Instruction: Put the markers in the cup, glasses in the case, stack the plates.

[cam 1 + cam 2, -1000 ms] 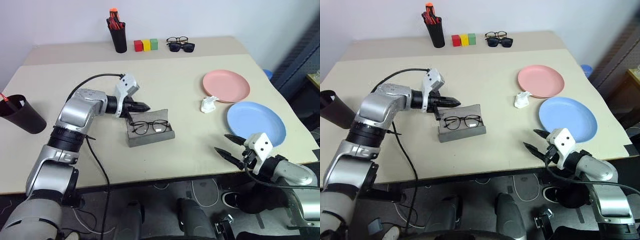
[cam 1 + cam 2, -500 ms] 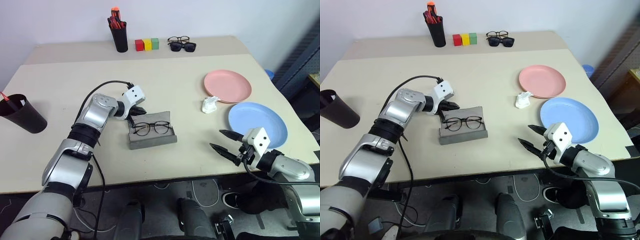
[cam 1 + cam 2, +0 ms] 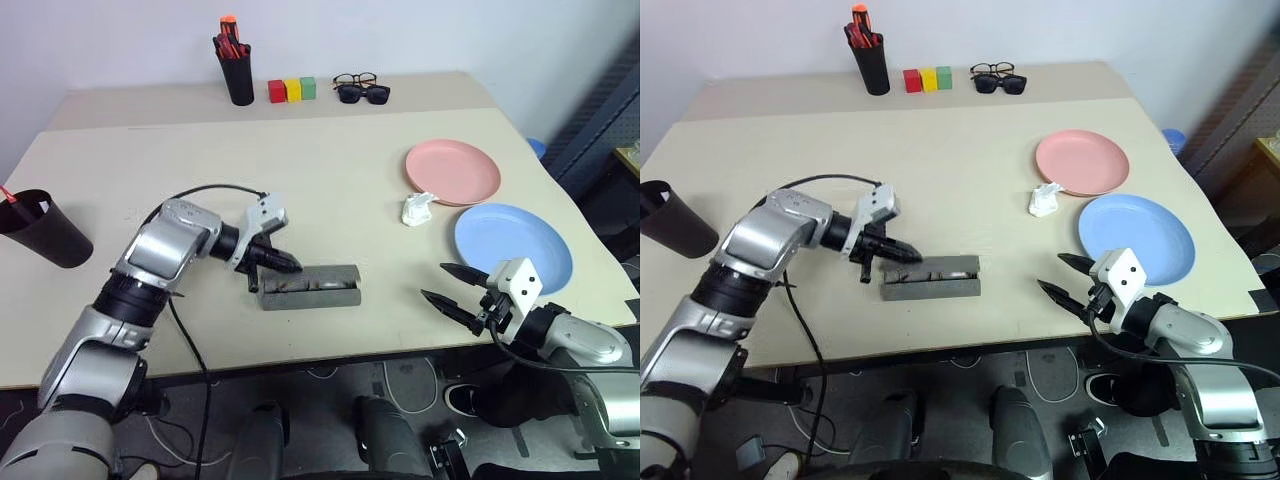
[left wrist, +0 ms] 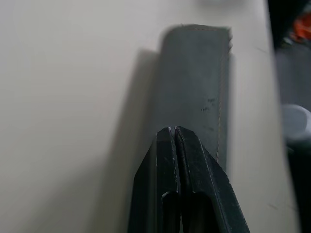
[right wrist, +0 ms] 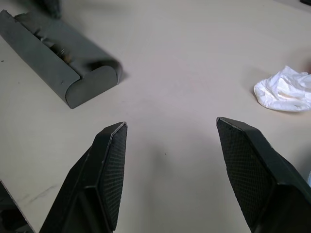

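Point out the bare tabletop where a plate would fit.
Broadest free patch: mid-table, bordered by the coloured blocks behind, the pink plate on the right and the case in front. Also free: between the black cup and the left hand. Crowded: around the plates and the white wad.

Even bright light, blurred wrist close-ups

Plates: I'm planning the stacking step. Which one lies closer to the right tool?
The light blue plate, just beyond the right tool; the pink plate lies farther back.
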`<state>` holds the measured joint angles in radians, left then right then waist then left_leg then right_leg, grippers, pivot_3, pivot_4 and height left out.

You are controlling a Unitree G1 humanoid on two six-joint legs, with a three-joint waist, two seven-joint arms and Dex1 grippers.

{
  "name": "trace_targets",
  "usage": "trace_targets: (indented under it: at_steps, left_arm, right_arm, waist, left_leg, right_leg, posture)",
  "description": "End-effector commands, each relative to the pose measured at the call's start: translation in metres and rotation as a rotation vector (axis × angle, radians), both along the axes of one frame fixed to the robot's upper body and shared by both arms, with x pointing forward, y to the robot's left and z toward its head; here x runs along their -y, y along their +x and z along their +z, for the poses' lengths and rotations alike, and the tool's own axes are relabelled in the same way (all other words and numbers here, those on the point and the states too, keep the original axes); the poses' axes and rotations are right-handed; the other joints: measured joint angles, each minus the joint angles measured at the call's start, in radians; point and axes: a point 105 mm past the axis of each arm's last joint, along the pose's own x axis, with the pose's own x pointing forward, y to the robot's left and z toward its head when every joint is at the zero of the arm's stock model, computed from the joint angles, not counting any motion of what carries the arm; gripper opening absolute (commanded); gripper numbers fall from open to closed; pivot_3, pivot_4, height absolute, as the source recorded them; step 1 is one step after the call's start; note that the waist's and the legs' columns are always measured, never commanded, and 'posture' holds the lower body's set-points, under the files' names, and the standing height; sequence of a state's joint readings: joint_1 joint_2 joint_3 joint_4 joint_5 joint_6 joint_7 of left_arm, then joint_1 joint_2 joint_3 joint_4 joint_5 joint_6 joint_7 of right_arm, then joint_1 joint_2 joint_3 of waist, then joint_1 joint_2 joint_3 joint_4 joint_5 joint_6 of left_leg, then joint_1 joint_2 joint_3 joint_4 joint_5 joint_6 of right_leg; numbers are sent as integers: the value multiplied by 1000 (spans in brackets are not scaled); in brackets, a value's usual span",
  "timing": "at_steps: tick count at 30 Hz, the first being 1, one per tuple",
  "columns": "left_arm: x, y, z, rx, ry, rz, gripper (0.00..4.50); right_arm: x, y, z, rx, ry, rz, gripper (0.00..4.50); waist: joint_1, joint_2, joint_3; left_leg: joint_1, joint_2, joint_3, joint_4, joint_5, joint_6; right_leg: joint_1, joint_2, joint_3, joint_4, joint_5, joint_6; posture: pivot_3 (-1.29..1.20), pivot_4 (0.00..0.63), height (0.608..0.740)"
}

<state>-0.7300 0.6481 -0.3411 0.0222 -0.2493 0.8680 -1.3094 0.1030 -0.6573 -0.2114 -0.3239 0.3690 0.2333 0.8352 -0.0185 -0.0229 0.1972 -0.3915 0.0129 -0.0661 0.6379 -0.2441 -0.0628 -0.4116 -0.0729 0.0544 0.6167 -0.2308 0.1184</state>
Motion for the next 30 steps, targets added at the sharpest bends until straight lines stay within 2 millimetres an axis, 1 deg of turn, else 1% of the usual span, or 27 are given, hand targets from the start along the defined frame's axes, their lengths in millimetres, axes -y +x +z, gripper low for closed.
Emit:
trace_targets:
  at_steps: [1,3,4,6,7,8,10,11,13,14,16,19,20,23,25,28,30]
  left_arm:
    - [3,-13,-11,-18,39,-26,42]
    - [5,-16,-13,9,32,-32,42]
    - [7,-10,-5,46,-14,-3,42]
    - [11,2,20,130,-137,53,42]
    - [13,7,36,191,-219,75,42]
    - [15,8,50,256,-293,81,42]
    - [19,4,66,332,-381,74,42]
    - [22,1,68,369,-385,62,42]
    - [30,-7,69,372,-409,23,42]
    - [33,-12,67,362,-420,-3,279]
    - [37,-16,58,291,-403,-40,839]
    - [42,-18,51,279,-376,-79,2237]
    - [44,-18,50,284,-374,-89,2826]
    - [47,-15,48,322,-352,-96,4415]
    - [48,-12,46,357,-339,-87,4469]
    - [49,-11,43,365,-332,-85,4469]
    - [49,-9,42,380,-323,-76,4500]
  right_arm:
    - [-1,1,17,58,-9,8,2971]
    - [-1,2,18,56,-7,1,2971]
    - [2,3,18,50,-2,-15,2971]
    - [8,6,19,44,7,-50,2971]
    - [13,9,20,42,19,-82,2971]
    - [19,12,21,41,30,-120,2971]
    - [29,16,22,38,44,-176,2971]
    - [35,18,22,33,60,-207,2971]
    - [49,23,18,11,74,-278,2971]
    - [55,25,14,-3,68,-306,2971]
    - [64,26,6,-26,50,-327,2971]
    - [74,29,-5,-52,30,-349,2971]
    - [78,31,-8,-62,30,-356,2971]
    - [84,38,-18,-82,23,-374,2971]
    - [85,43,-24,-91,8,-375,2971]
    - [85,51,-32,-104,-14,-370,2971]
    - [84,57,-37,-109,-29,-367,2436]
  waist:
    - [1,0,0]
    - [1,1,-1]
    - [1,1,-1]
    - [3,1,-1]
    - [4,1,0]
    - [4,1,0]
    - [3,1,0]
    - [3,1,0]
    - [2,1,0]
    - [3,1,0]
    - [3,1,0]
    - [1,1,0]
    - [1,1,0]
    - [-4,1,0]
    - [-4,2,0]
    - [-5,2,0]
    - [-5,2,0]
  left_leg:
    - [0,0,0,0,0,0]
    - [1,0,0,1,0,0]
    - [1,0,0,0,0,0]
    - [1,0,0,1,0,0]
    - [1,0,-1,2,0,0]
    - [0,0,-1,3,0,0]
    - [-1,0,-1,5,0,0]
    - [-1,0,-1,5,0,0]
    - [-1,0,-1,5,0,0]
    - [-1,0,-1,5,-1,1]
    - [-1,0,-1,5,-1,1]
    - [-1,0,-1,6,0,1]
    - [-1,0,-1,6,-1,1]
    - [0,0,0,7,-1,1]
    - [0,0,0,7,-1,1]
    - [0,0,0,7,-1,1]
    - [0,0,0,7,-1,1]
  right_leg:
    - [1,0,0,0,0,0]
    - [1,0,0,0,0,0]
    - [2,0,0,-1,0,0]
    - [2,0,0,-1,0,0]
    - [2,0,0,-1,0,0]
    - [2,0,-1,0,0,0]
    - [2,0,-1,0,0,0]
    - [2,0,-1,-1,0,0]
    - [3,0,0,-1,1,-1]
    - [3,0,0,-1,2,-4]
    - [3,0,-1,-1,3,-4]
    - [3,0,0,0,2,-3]
    - [3,0,0,0,1,-1]
    - [3,0,0,-1,1,-1]
    - [3,1,0,0,1,-2]
    - [3,1,0,0,1,-2]
    - [3,1,0,0,1,-2]
  posture:
    - [0,150,740]
    - [0,150,740]
    - [0,150,740]
    - [0,150,740]
    - [0,150,740]
    - [0,150,740]
    - [0,150,740]
    - [0,150,740]
    - [0,150,740]
    - [0,150,740]
    - [0,150,740]
    - [0,150,740]
    - [0,150,740]
    - [0,150,740]
    - [0,150,740]
    - [0,150,740]
    - [0,150,740]
